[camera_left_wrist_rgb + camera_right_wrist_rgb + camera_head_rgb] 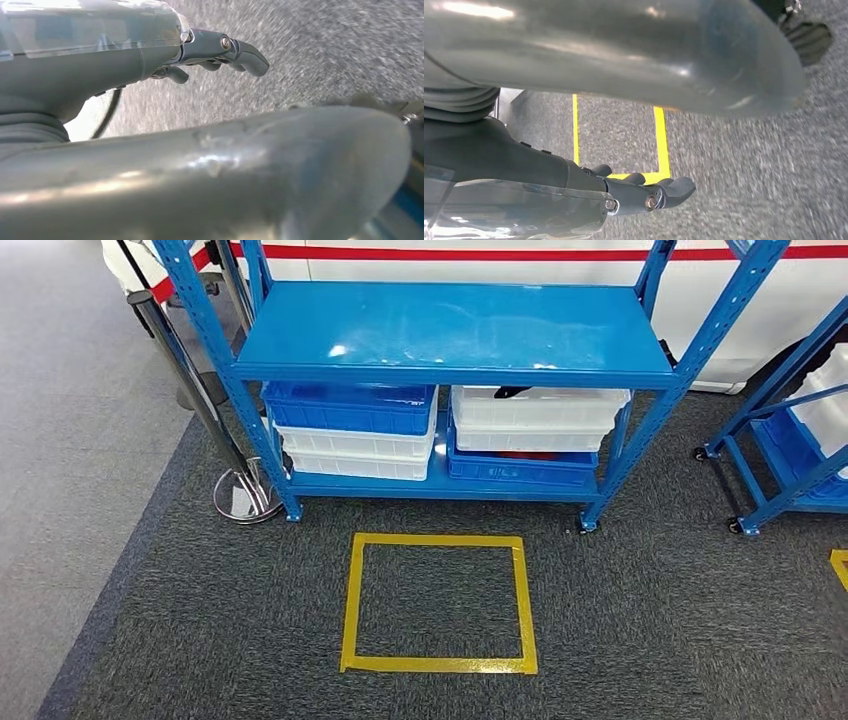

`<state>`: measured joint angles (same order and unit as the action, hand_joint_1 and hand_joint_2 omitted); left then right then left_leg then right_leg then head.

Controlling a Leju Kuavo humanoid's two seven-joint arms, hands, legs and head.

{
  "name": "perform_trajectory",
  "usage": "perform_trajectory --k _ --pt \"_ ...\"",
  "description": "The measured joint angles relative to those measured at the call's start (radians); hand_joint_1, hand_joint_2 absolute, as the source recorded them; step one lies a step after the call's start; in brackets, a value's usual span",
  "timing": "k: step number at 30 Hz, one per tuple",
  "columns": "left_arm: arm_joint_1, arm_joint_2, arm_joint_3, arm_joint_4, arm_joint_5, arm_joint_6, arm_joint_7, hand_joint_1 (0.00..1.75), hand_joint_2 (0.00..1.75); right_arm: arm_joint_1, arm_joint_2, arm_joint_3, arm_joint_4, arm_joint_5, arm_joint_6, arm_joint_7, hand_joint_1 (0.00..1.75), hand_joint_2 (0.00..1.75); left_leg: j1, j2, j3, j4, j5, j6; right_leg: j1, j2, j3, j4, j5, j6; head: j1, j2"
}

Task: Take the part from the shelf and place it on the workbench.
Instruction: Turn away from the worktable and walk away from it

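A blue metal shelf (455, 330) stands ahead on dark carpet, its top board bare. On its lower board a blue bin (350, 408) sits on a white bin (355, 452) at the left. At the right a white bin (535, 418) sits on a blue bin (520, 470). A dark object (512, 392) pokes up at the right white bin's back rim; what it is cannot be told. My left hand (220, 50) hangs over the carpet, fingers loosely out, holding nothing. My right hand (644, 195) hangs likewise, empty, above a yellow tape line (661, 140).
A yellow tape square (350, 600) marks the carpet in front of the shelf. A metal stanchion post (190, 390) with a round base (243, 498) stands at the shelf's left leg. A second blue rack (790, 430) on castors stands at the right. Lighter grey floor lies to the left.
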<state>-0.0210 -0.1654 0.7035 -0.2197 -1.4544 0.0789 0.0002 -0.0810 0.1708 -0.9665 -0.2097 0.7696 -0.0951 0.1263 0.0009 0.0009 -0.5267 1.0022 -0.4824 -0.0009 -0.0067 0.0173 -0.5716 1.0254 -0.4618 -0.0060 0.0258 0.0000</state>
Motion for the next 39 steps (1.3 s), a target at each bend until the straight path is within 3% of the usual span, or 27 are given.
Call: perform_trajectory --k 3,5,7,9,10,11,13,15,18,19,21,22,23,25,26,27,30,31,32,34,35,36,37,39 --pt "-0.011 -0.002 0.087 -0.005 0.156 -0.007 -0.023 0.0 0.0 0.001 0.0 0.0 0.0 0.009 0.006 0.0 0.0 0.0 -0.003 -0.001 0.007 -0.007 -0.011 0.03 -0.008 -0.002 -0.005 0.023 0.016 0.029 0.0 0.0" --pt "-0.019 -0.004 0.16 -0.008 0.221 -0.009 -0.031 0.0 0.0 0.0 0.0 0.0 0.0 0.016 0.008 0.0 0.0 0.0 0.001 0.001 0.019 -0.011 -0.016 0.043 -0.008 -0.005 -0.039 0.084 -0.011 0.03 0.002 0.0" --pt "-0.023 -0.006 0.209 -0.011 0.233 -0.01 -0.032 0.0 0.0 0.0 -0.001 0.0 -0.002 0.019 0.01 0.0 0.0 0.0 0.001 0.005 0.025 -0.011 -0.024 0.046 -0.009 -0.008 -0.106 0.198 -0.068 0.031 0.003 0.0" --pt "-0.024 -0.006 0.238 -0.014 0.233 -0.01 -0.032 0.0 0.0 0.003 -0.003 -0.001 -0.002 0.02 0.011 -0.001 0.0 0.0 0.002 0.006 0.036 -0.01 -0.032 0.042 -0.013 -0.009 -0.163 0.278 -0.089 0.039 0.003 0.0" --pt "-0.024 -0.006 0.249 -0.014 0.233 -0.01 -0.032 0.0 0.0 0.005 -0.004 -0.001 -0.002 0.02 0.012 -0.001 0.0 0.0 0.003 0.007 0.045 -0.01 -0.038 0.037 -0.016 -0.01 -0.166 0.269 -0.071 0.044 0.003 0.0" --pt "-0.023 -0.006 0.257 -0.014 0.233 -0.011 -0.032 0.0 0.0 0.007 -0.005 -0.001 -0.003 0.02 0.012 -0.001 0.0 0.0 0.005 0.007 0.057 -0.01 -0.046 0.032 -0.019 -0.012 -0.151 0.224 -0.038 0.048 0.003 0.0" --pt "-0.023 -0.007 0.271 -0.014 0.231 -0.016 -0.031 0.0 0.0 0.01 -0.006 -0.001 -0.003 0.021 0.017 -0.002 0.0 0.0 0.009 0.008 0.083 -0.009 -0.066 0.018 -0.021 -0.021 -0.1 0.093 0.031 0.051 0.003 0.0" --pt "-0.026 -0.009 0.28 -0.014 0.227 -0.025 -0.029 0.0 0.0 0.01 -0.007 -0.002 -0.003 0.023 0.023 -0.003 0.0 0.0 0.009 0.011 0.101 -0.016 -0.085 0.003 -0.015 -0.029 -0.073 0.028 0.041 0.038 0.002 0.0" --pt "-0.032 -0.011 0.284 -0.014 0.219 -0.037 -0.023 0.0 0.0 0.011 -0.007 -0.002 -0.003 0.033 0.029 -0.006 0.0 0.0 0.009 0.012 0.113 0.015 -0.072 -0.018 -0.011 -0.025 -0.044 0.017 0.012 0.009 0.0 0.0" --pt "-0.033 -0.012 0.285 -0.014 0.216 -0.04 -0.021 0.0 0.0 0.013 -0.007 -0.002 -0.004 0.036 0.031 -0.008 0.0 0.0 0.01 0.011 0.092 0.065 -0.053 -0.023 -0.012 -0.023 -0.026 0.011 0.001 0.001 0.0 0.0" --pt "-0.033 -0.012 0.289 -0.014 0.212 -0.043 -0.019 0.0 0.0 0.013 -0.007 -0.002 -0.004 0.041 0.035 -0.012 0.0 0.0 0.012 0.009 0.007 0.197 -0.04 -0.029 -0.013 -0.021 0.011 0.0 -0.021 -0.01 -0.003 0.0" --pt "-0.032 -0.012 0.292 -0.014 0.21 -0.043 -0.018 0.0 0.0 0.013 -0.007 -0.002 -0.004 0.044 0.038 -0.015 0.0 0.0 0.012 0.009 -0.042 0.253 -0.06 -0.031 -0.012 -0.018 0.03 -0.004 -0.034 -0.014 -0.004 0.0" --pt "-0.03 -0.012 0.295 -0.014 0.209 -0.044 -0.017 0.0 0.0 0.012 -0.007 -0.002 -0.004 0.046 0.04 -0.019 0.0 0.0 0.012 0.008 -0.086 0.289 -0.099 -0.033 -0.012 -0.015 0.051 -0.009 -0.048 -0.015 -0.004 0.0" --pt "-0.023 -0.012 0.298 -0.014 0.208 -0.044 -0.015 0.0 0.0 0.013 -0.006 -0.002 -0.004 0.051 0.043 -0.025 0.0 0.0 0.012 0.008 -0.148 0.292 -0.183 -0.031 -0.009 -0.005 0.1 -0.017 -0.08 -0.016 -0.005 0.0" --pt "-0.02 -0.012 0.299 -0.014 0.205 -0.044 -0.015 0.0 0.0 0.015 -0.005 -0.002 -0.004 0.052 0.044 -0.028 0.0 0.0 0.011 0.008 -0.166 0.262 -0.196 -0.027 -0.008 -0.002 0.127 -0.021 -0.098 -0.015 -0.005 0.0" --pt "-0.015 -0.012 0.3 -0.014 0.202 -0.044 -0.014 0.0 0.0 0.017 -0.004 -0.002 -0.004 0.053 0.044 -0.029 0.0 0.0 0.009 0.008 -0.179 0.218 -0.176 -0.02 -0.006 0.0 0.152 -0.023 -0.116 -0.014 -0.005 0.0" --pt "-0.003 -0.009 0.301 -0.015 0.193 -0.044 -0.014 0.0 0.0 0.024 0.002 -0.002 -0.002 0.054 0.044 -0.033 0.0 0.0 -0.005 0.004 -0.192 0.089 0.068 0.007 -0.004 0.006 0.212 -0.031 -0.172 -0.005 -0.004 0.0" --pt "-0.003 -0.008 0.302 -0.015 0.19 -0.045 -0.014 0.0 0.0 0.023 0.004 -0.002 -0.002 0.054 0.044 -0.033 0.0 0.0 -0.011 0.002 -0.187 0.07 0.118 0.014 -0.005 0.007 0.23 -0.036 -0.184 0.003 -0.004 0.0" --pt "-0.005 -0.008 0.302 -0.017 0.189 -0.045 -0.014 0.0 0.0 0.018 0.004 -0.002 -0.002 0.055 0.044 -0.033 0.0 0.0 -0.015 0.0 -0.175 0.065 0.113 0.018 -0.006 0.008 0.241 -0.032 -0.18 0.012 -0.005 0.0" --pt "-0.013 -0.009 0.302 -0.02 0.183 -0.046 -0.015 0.0 0.0 0.008 0.005 -0.002 -0.003 0.056 0.045 -0.033 0.0 0.0 -0.012 -0.003 -0.135 0.044 0.089 0.031 -0.008 0.004 0.216 0.04 -0.13 0.024 -0.006 0.0" --pt "-0.016 -0.009 0.302 -0.022 0.18 -0.045 -0.016 0.0 0.0 0.004 0.006 -0.002 -0.003 0.056 0.046 -0.033 0.0 0.0 -0.009 -0.004 -0.11 0.029 0.079 0.037 -0.008 0.002 0.173 0.112 -0.1 0.028 -0.006 0.0" --pt "-0.019 -0.01 0.302 -0.022 0.177 -0.045 -0.016 0.0 0.0 0.0 0.006 -0.002 -0.003 0.056 0.047 -0.033 0.0 0.0 -0.005 -0.004 -0.083 0.013 0.07 0.041 -0.008 -0.001 0.122 0.186 -0.087 0.031 -0.004 0.0" --pt "-0.02 -0.01 0.302 -0.023 0.175 -0.045 -0.016 0.0 0.0 0.0 0.007 -0.002 -0.004 0.056 0.047 -0.032 0.0 0.0 -0.005 -0.004 -0.056 0.0 0.058 0.043 -0.008 -0.004 0.069 0.245 -0.1 0.033 -0.003 0.0" --pt "-0.02 -0.012 0.302 -0.023 0.172 -0.042 -0.014 0.0 0.0 0.002 0.008 -0.002 -0.004 0.056 0.046 -0.031 0.0 0.0 -0.003 -0.007 -0.003 -0.016 0.032 0.043 -0.01 -0.007 -0.015 0.287 -0.195 0.041 -0.002 0.0"
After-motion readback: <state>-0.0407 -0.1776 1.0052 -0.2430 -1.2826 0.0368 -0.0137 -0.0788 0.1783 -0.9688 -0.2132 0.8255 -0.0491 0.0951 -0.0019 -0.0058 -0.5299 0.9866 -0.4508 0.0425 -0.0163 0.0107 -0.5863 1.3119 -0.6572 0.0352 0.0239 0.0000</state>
